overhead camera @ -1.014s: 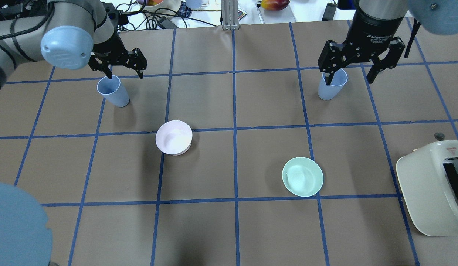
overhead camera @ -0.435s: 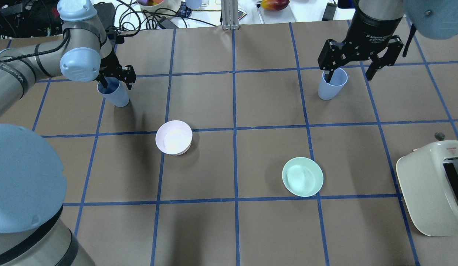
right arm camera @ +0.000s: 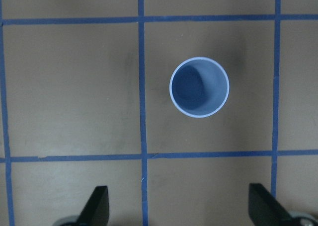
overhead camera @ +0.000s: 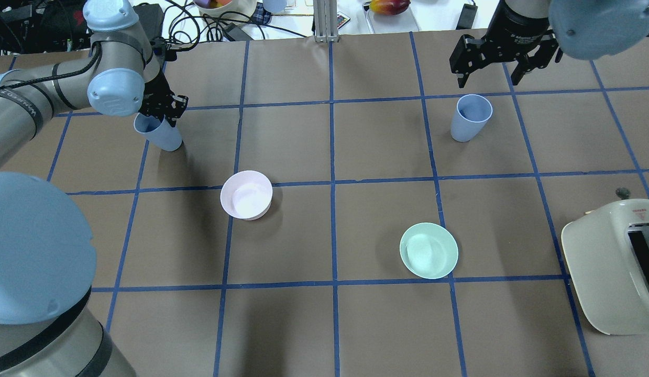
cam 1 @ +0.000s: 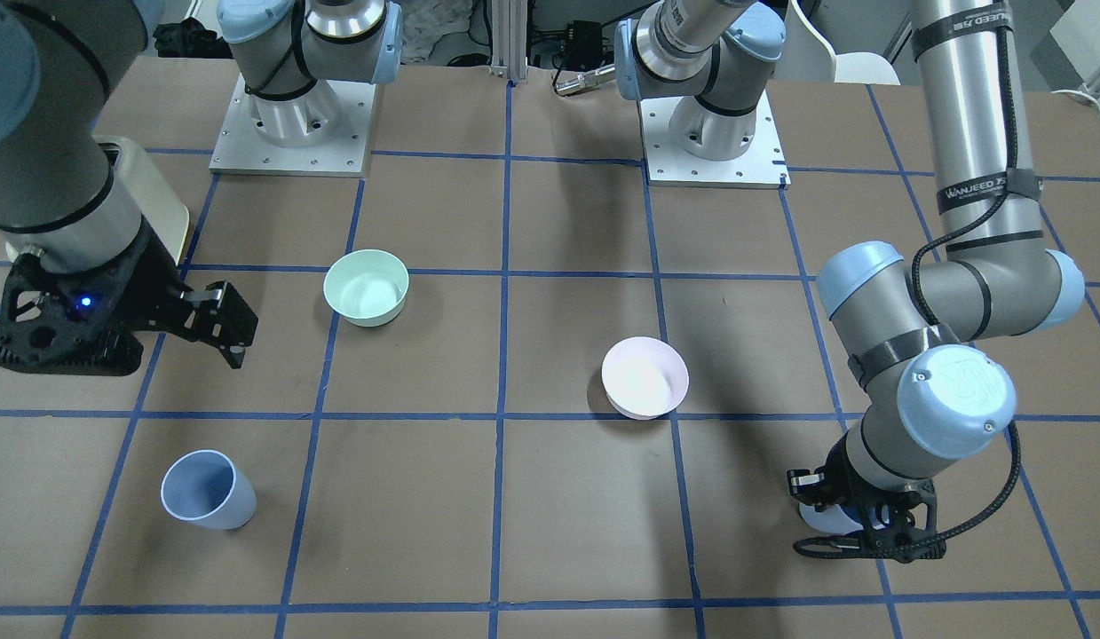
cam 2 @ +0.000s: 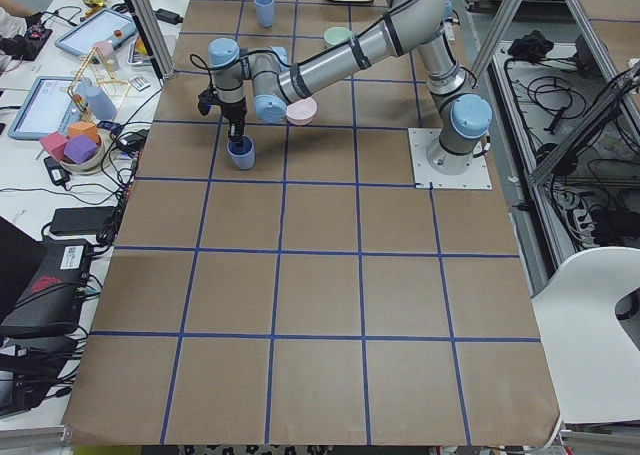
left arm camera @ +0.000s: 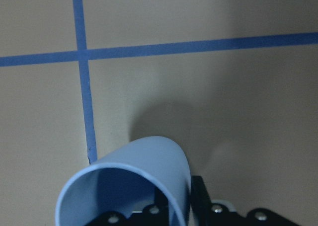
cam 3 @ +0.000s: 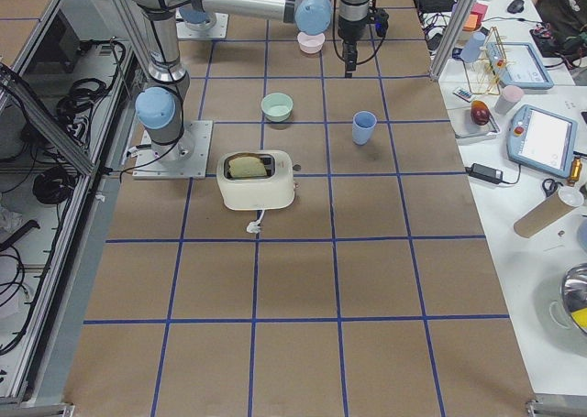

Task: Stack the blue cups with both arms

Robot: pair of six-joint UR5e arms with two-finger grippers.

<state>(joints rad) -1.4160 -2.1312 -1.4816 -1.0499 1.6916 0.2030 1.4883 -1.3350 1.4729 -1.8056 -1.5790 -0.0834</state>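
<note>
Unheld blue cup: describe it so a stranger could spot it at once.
Start at the cream toaster on the robot's right. Beyond the mint-green bowl, farther from the robot, the free blue cup stands upright, the open right tool clear of it. Its twin, the other blue cup, has the left tool shut on its rim.

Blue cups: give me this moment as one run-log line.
left gripper: shut on left cup wall | right gripper: open, clear of right cup | right cup: upright, free | stack: not done
</note>
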